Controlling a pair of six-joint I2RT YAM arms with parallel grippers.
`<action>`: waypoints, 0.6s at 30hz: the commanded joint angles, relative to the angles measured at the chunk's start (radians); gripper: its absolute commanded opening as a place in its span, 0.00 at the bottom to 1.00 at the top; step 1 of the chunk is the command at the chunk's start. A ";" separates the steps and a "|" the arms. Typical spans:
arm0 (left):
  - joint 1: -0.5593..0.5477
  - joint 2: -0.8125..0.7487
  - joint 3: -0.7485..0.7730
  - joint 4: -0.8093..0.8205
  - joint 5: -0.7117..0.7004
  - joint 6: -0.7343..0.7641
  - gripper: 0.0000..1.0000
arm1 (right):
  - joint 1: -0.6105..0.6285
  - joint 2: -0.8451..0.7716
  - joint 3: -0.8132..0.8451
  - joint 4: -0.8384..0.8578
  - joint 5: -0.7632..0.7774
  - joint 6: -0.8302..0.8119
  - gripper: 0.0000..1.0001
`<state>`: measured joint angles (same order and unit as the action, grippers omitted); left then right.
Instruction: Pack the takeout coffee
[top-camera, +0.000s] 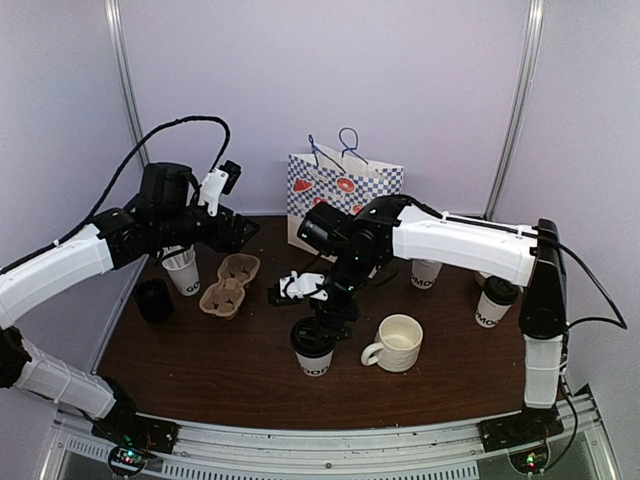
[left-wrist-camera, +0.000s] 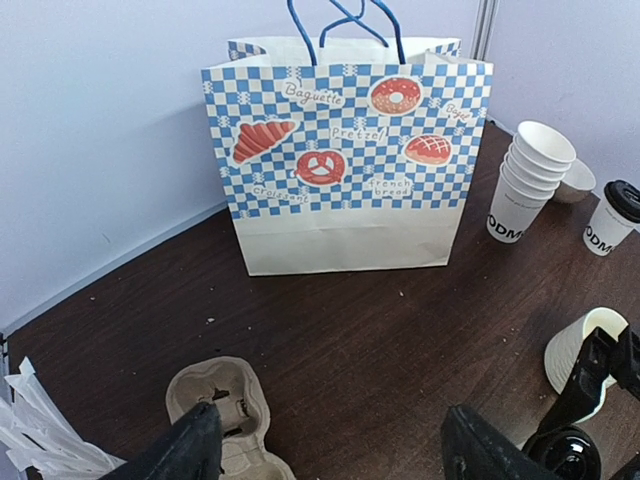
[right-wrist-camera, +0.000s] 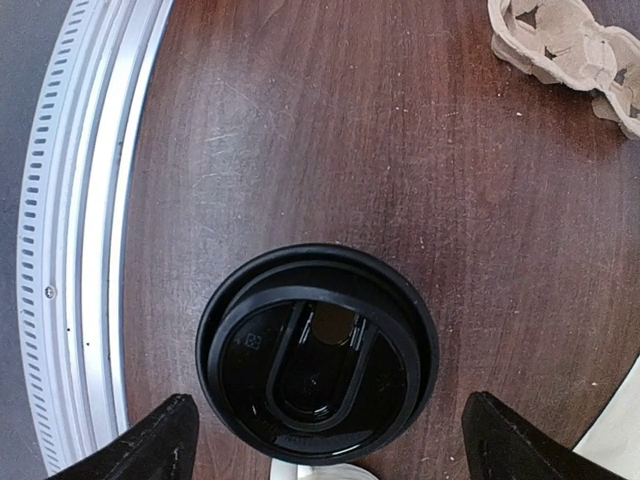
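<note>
Pickup of the front coffee cup (top-camera: 314, 362) is in hand: the right gripper (right-wrist-camera: 325, 430) hangs spread wide over its lid (right-wrist-camera: 317, 345), beside the mug (top-camera: 398, 343). Next, lower and close squarely; the left gripper (left-wrist-camera: 330, 440) gapes near the carrier (left-wrist-camera: 225, 405).

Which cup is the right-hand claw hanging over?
From the blue-checked paper bag at the table's back, come straight toward the front edge. There stands a white paper cup with a black plastic lid, beside the white ceramic mug. Alone among the cups, it sits under the right gripper.
</note>
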<state>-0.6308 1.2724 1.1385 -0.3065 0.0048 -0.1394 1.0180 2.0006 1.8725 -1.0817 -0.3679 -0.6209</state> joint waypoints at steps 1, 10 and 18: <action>0.016 -0.029 -0.006 0.050 0.017 -0.013 0.79 | 0.022 0.035 0.057 -0.028 0.030 0.012 0.96; 0.025 -0.031 -0.006 0.047 0.026 -0.016 0.79 | 0.044 0.068 0.068 -0.046 0.043 0.009 0.93; 0.031 -0.029 -0.006 0.047 0.033 -0.021 0.79 | 0.044 0.065 0.062 -0.029 0.095 0.017 0.80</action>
<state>-0.6109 1.2621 1.1385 -0.3065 0.0223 -0.1493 1.0565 2.0583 1.9137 -1.1076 -0.3134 -0.6155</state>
